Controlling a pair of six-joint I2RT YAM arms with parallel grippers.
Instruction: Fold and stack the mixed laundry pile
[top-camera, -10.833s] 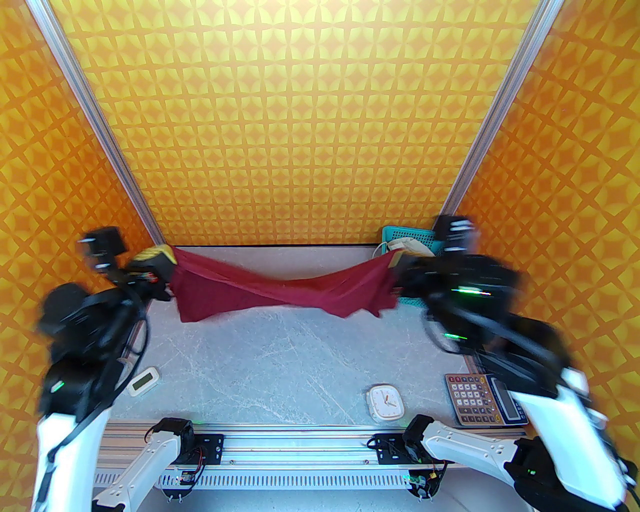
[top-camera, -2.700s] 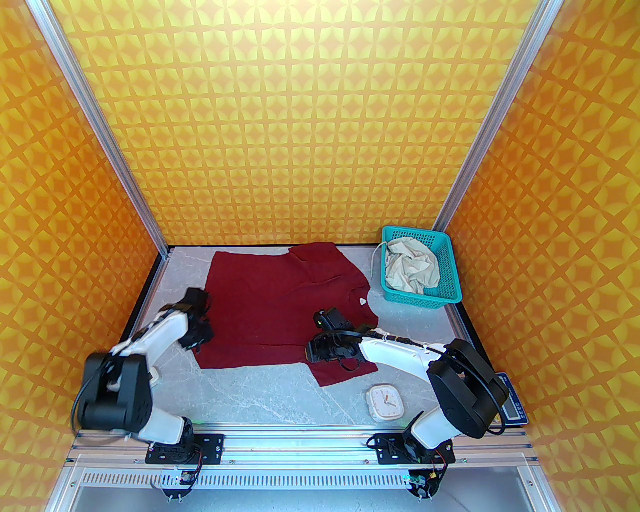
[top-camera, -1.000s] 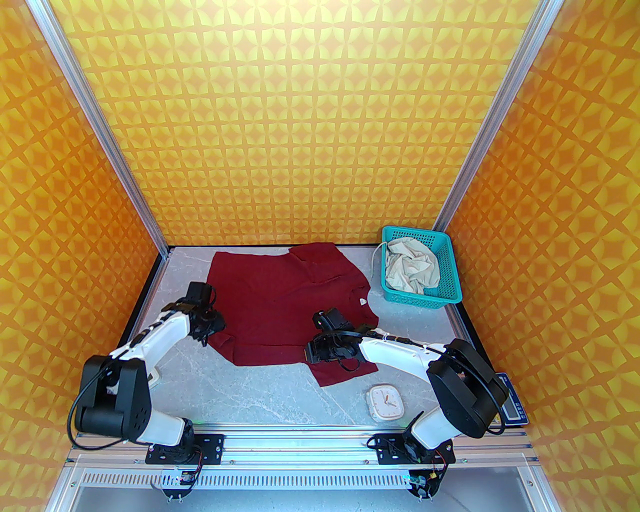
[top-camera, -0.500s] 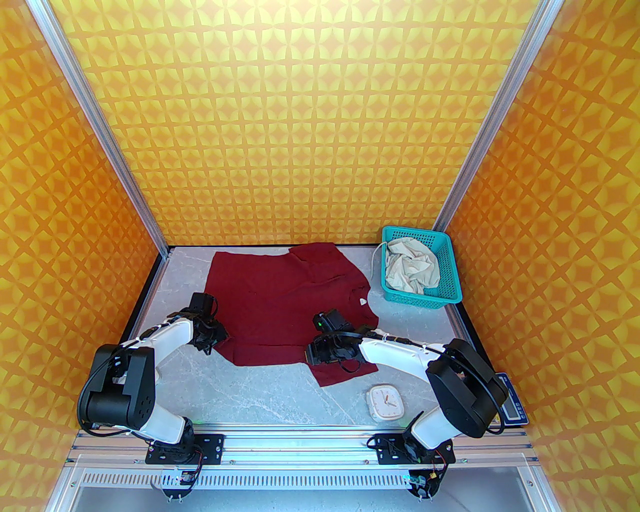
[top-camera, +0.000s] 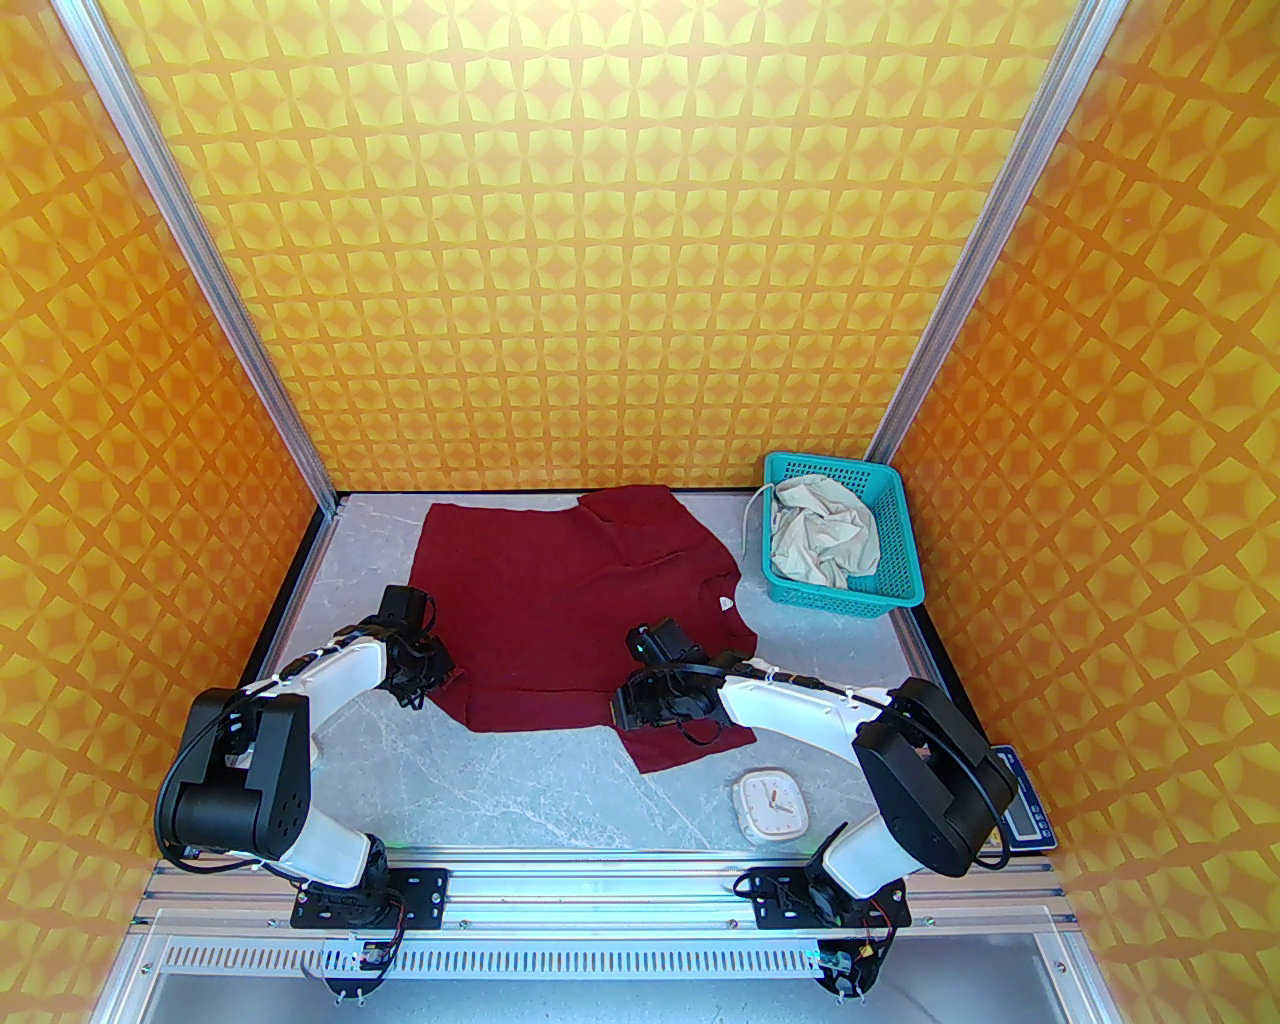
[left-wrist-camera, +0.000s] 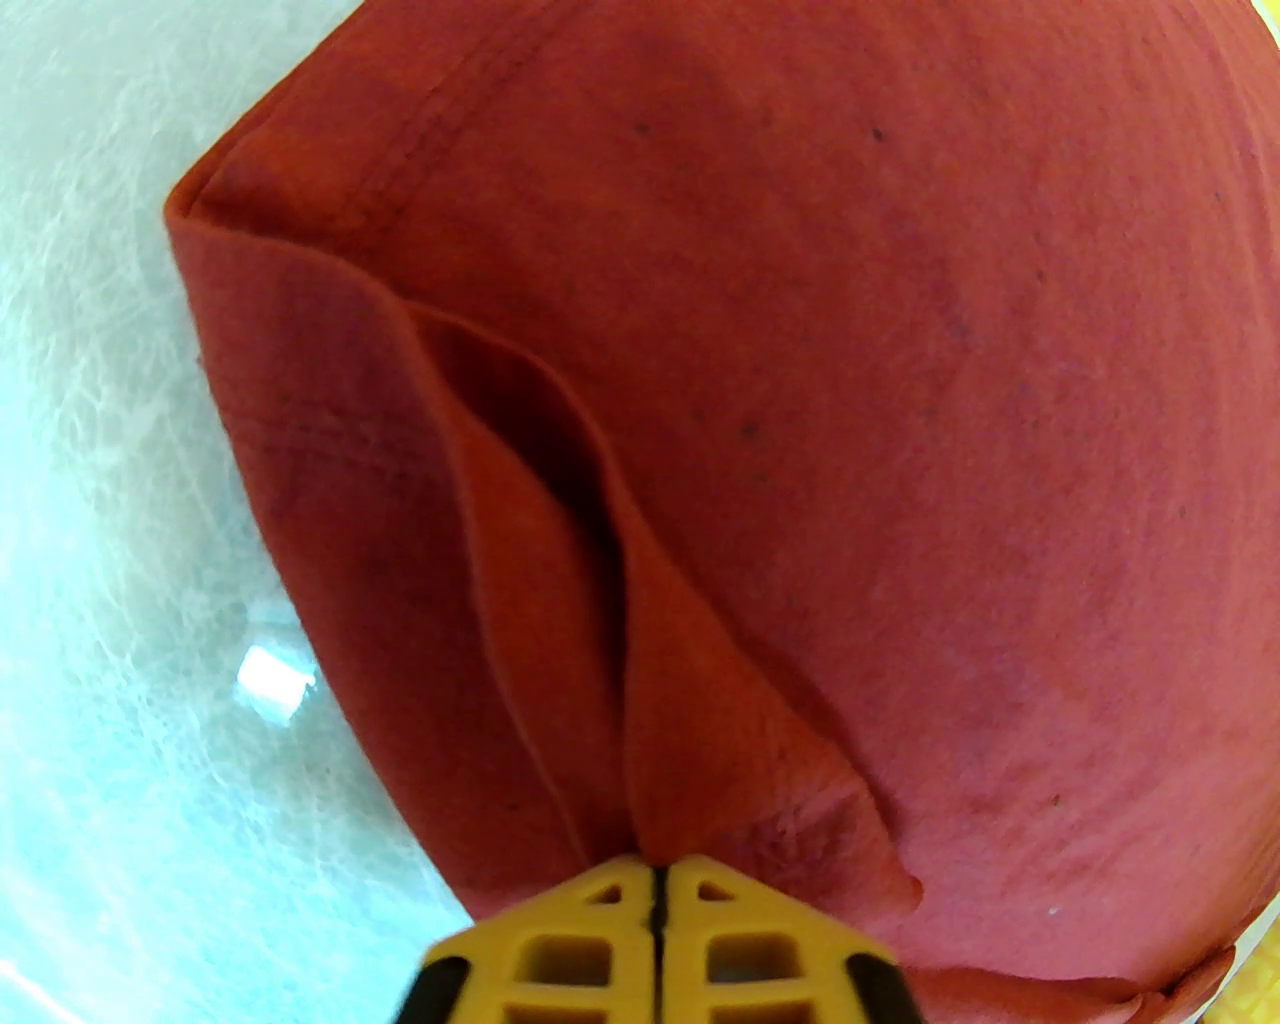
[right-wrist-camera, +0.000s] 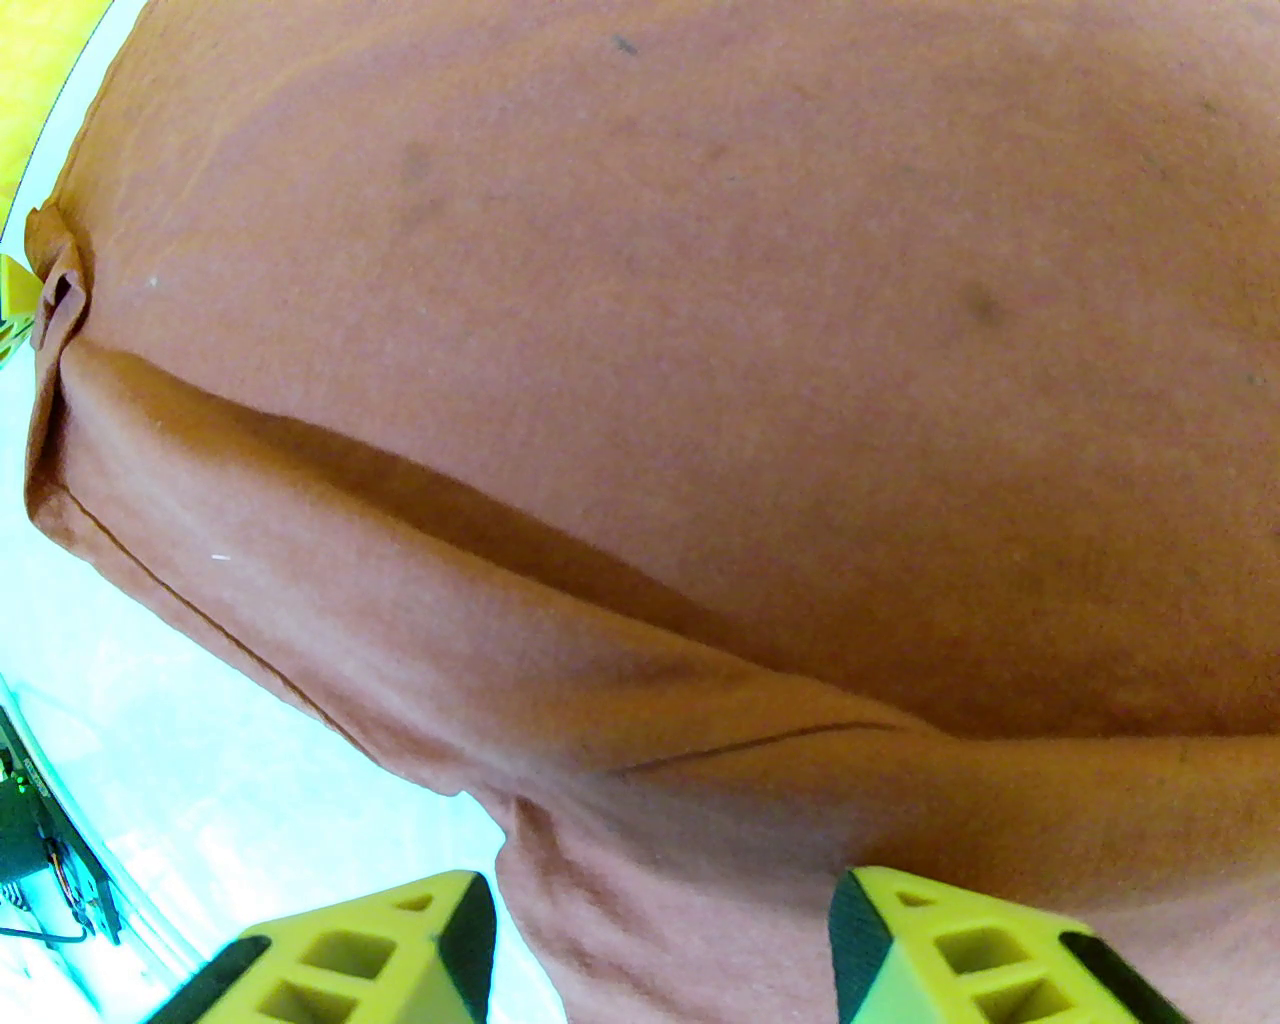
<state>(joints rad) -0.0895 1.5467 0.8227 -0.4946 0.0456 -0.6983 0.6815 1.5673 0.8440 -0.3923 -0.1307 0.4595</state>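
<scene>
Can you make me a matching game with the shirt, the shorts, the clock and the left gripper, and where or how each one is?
1 shirt
2 shorts
3 clock
4 left gripper

A in the basket
B shut, pinching red cloth
C spread on the table
D small, by the table's near edge

Pairs: 1-C, 2-A, 3-D, 4-B
</scene>
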